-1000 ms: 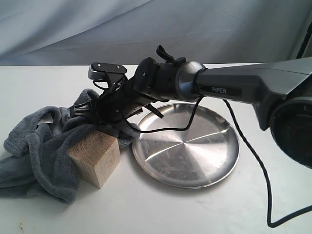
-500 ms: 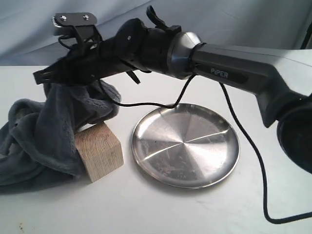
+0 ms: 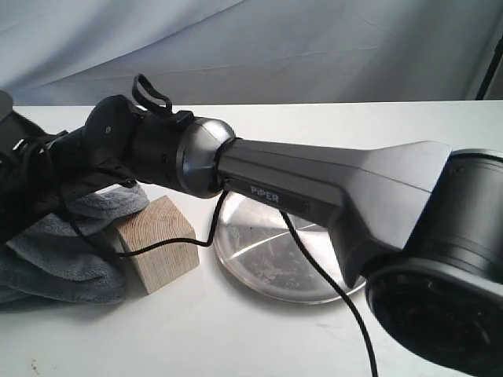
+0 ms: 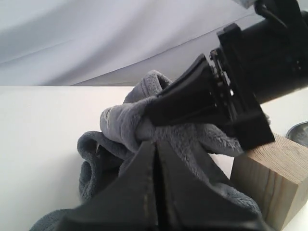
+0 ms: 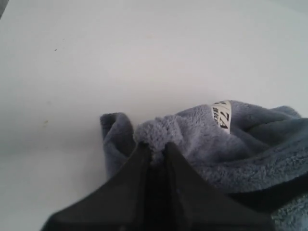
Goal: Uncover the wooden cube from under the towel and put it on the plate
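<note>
The wooden cube [image 3: 157, 245] stands bare on the white table, just left of the steel plate [image 3: 314, 271]. The grey towel [image 3: 75, 255] is bunched on the cube's left side and leans against it. My right arm [image 3: 165, 149] reaches across to the far left. My right gripper [image 5: 156, 147] is shut on a fold of the towel [image 5: 231, 144]; the left wrist view shows that gripper [image 4: 147, 126] pinching the towel [image 4: 192, 139] beside the cube [image 4: 269, 178]. My left gripper [image 4: 155, 144] is shut, its tip clear of the towel, with nothing seen between the jaws.
The right arm and its black cable [image 3: 330, 290] cross over the plate and hide its back part. A grey cloth backdrop [image 3: 314, 47] hangs behind the table. A white label [image 5: 222, 115] is sewn on the towel.
The right gripper lifted the towel up off the cube, then carried it left. The towel now sits on the cube's left side, and the arm fills more of the view.
</note>
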Robot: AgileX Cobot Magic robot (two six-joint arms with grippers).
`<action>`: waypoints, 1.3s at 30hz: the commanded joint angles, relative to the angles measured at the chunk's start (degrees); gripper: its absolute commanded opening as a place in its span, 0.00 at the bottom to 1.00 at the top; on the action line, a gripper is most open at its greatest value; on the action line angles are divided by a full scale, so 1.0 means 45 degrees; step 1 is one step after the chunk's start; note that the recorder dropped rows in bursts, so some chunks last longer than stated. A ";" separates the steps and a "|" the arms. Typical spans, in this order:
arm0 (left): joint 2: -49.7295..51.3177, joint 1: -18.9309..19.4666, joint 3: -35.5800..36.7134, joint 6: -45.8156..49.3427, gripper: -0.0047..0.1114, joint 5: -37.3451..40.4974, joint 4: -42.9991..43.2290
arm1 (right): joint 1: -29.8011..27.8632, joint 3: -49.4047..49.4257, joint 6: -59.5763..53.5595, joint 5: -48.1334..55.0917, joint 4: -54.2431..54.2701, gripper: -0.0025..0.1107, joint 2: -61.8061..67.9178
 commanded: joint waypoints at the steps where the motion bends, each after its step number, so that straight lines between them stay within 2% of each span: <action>1: -0.0050 0.0039 0.0058 -0.0024 0.04 -0.0154 -0.0061 | 0.0070 -0.0087 -0.0368 0.1237 0.0127 0.02 0.0212; 8: -0.0050 0.0039 0.0058 -0.0024 0.04 -0.0154 -0.0061 | 0.0070 -0.0087 -0.0302 0.2192 0.0126 0.02 0.0464; 12: -0.0050 0.0039 0.0058 -0.0024 0.04 -0.0154 -0.0061 | 0.0041 -0.0087 0.0894 0.1944 0.0102 0.05 0.0464; 16: -0.0050 0.0039 0.0058 -0.0024 0.04 -0.0154 -0.0061 | 0.0041 -0.0087 0.2063 0.1533 0.0072 0.23 0.0398; 20: -0.0050 0.0039 0.0058 -0.0024 0.04 -0.0154 -0.0061 | 0.0041 -0.0087 0.2159 0.1709 -0.0013 0.47 0.0308; 23: -0.0050 0.0039 0.0058 -0.0024 0.04 -0.0154 -0.0061 | 0.0041 -0.0087 0.2847 0.1741 -0.0372 0.59 0.0173; 26: -0.0050 0.0039 0.0058 -0.0047 0.04 -0.0154 -0.0061 | 0.0041 -0.0087 0.3851 0.1801 -0.1383 0.65 -0.0026; 33: -0.0050 0.0039 0.0058 -0.0047 0.04 -0.0154 -0.0061 | 0.0041 -0.0087 0.6172 0.2633 -0.4722 0.66 -0.0898; 39: -0.0050 0.0039 0.0058 -0.0024 0.04 -0.0154 -0.0061 | -0.0020 -0.0087 0.9697 0.3058 -0.8889 0.66 -0.1479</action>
